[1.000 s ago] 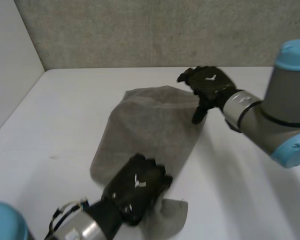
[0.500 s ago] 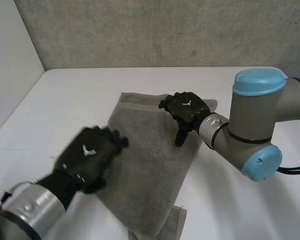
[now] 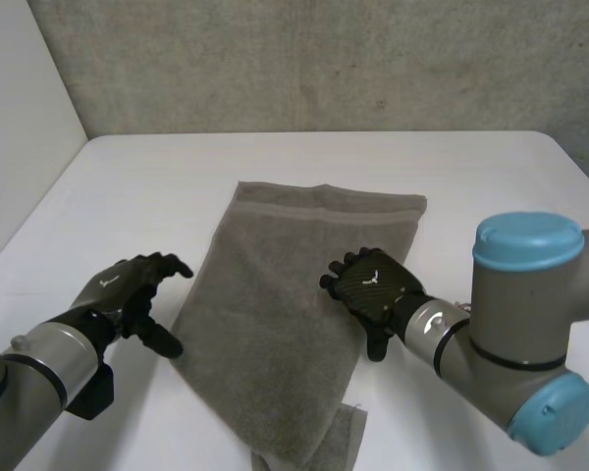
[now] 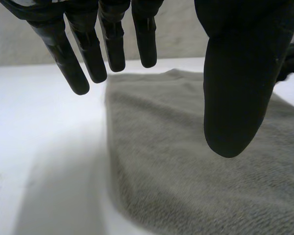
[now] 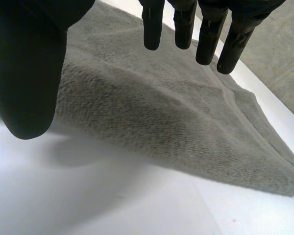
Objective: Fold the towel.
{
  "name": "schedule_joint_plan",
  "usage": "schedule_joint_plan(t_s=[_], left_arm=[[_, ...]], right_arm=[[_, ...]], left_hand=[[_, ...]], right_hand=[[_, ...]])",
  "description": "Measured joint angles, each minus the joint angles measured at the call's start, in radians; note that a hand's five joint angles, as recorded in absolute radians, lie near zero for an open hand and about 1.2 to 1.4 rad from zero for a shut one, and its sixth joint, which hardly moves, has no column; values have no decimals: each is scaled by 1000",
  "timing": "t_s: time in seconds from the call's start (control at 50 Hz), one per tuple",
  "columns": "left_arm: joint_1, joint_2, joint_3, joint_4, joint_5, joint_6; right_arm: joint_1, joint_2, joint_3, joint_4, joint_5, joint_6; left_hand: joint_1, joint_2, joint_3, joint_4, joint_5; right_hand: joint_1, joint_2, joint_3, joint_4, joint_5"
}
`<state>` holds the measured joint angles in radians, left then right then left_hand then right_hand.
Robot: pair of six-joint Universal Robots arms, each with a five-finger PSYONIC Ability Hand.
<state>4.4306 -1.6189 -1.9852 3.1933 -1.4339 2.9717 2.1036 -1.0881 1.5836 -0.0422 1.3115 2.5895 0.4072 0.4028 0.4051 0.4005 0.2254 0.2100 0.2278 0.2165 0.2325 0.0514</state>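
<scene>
Towel (image 3: 275, 294) flat on white table (image 3: 177, 177), long strip running away from robot, far end squared off w/ hem band showing, no big wrinkles on top. Near end: a corner (image 3: 342, 437) of an under-layer sticks out past the top layer, so prob. already doubled once, though layers are not lined up there. Long edges look thick and rounded in both wrist views, which fits a fold; can't count layers for sure. Left hand (image 3: 128, 289) off the cloth, just beside towel's left long edge, abt mid-length. In its wrist view the left hand (image 4: 240, 73) has fingers straight and hanging loose, thumb wide apart, nothing in it, w/ the towel (image 4: 186, 171) edge below the thumb. Right hand (image 3: 373, 289) at towel's right long edge, abt mid-length, over the cloth. In its wrist view the right hand (image 5: 24, 63) has fingers spread and straight, thumb apart, and holds nothing; whether it touches the towel (image 5: 161, 122) below it I can't tell. Progress est.: first fold done, both hands free of cloth, no grasp in hand now. Left to do, prob.: square up the stray near corner, then a crosswise fold, near end onto far end, then flatten.
</scene>
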Motion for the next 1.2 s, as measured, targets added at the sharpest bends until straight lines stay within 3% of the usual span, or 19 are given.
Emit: schedule_joint_plan(t_s=[0.12,0.14,0.18,0.2,0.22,0.24,0.28,0.42,0.74,0.96,1.08,1.2], left_arm=[[34,-25,8,-23,-10,-24],[39,-27,8,-23,-9,-24],[41,-28,8,-23,-8,-24],[43,-27,8,-23,-7,-24],[43,-27,8,-23,-7,-24],[42,-26,7,-22,-7,-24],[42,-25,7,-22,-8,-25],[41,-20,8,-19,-12,-53],[25,-72,30,-23,-10,-96],[-66,-186,60,-20,-20,-84],[-97,-232,75,-15,-56,-83],[-117,-277,103,-6,-143,-76]], right_arm=[[8,6,42,-58,-1,-2],[11,13,50,-85,-1,-2],[12,19,53,-99,-1,-1],[13,28,53,-127,-1,0],[13,31,53,-135,-1,0],[13,35,52,-151,-2,1],[12,39,50,-166,-3,2],[7,18,46,-191,-11,5],[-3,-200,122,-188,21,46],[-6,-258,177,-194,29,60],[-4,-256,187,-195,26,59],[-1,-250,190,-195,25,59]], left_hand=[[-3,-6,-6,-5,-5],[-5,-7,-9,-6,-6],[-5,-7,-9,-6,-6],[-13,-13,-14,-12,-11],[-15,-17,-19,-16,-16],[-24,-25,-27,-24,-22],[-41,-39,-42,-38,-39],[-75,-77,-79,-75,-74],[-166,-168,-168,-165,-164],[-57,-52,-54,-49,-48],[1,4,2,7,9],[29,35,33,38,39]], right_hand=[[20,22,41,21,41],[182,227,241,209,204],[292,358,354,335,325],[495,605,608,579,559],[495,605,608,579,559],[693,853,856,831,804],[735,920,923,912,884],[738,945,962,953,920],[738,945,965,953,925],[738,945,969,958,927],[738,945,969,958,928],[738,945,969,958,931]])
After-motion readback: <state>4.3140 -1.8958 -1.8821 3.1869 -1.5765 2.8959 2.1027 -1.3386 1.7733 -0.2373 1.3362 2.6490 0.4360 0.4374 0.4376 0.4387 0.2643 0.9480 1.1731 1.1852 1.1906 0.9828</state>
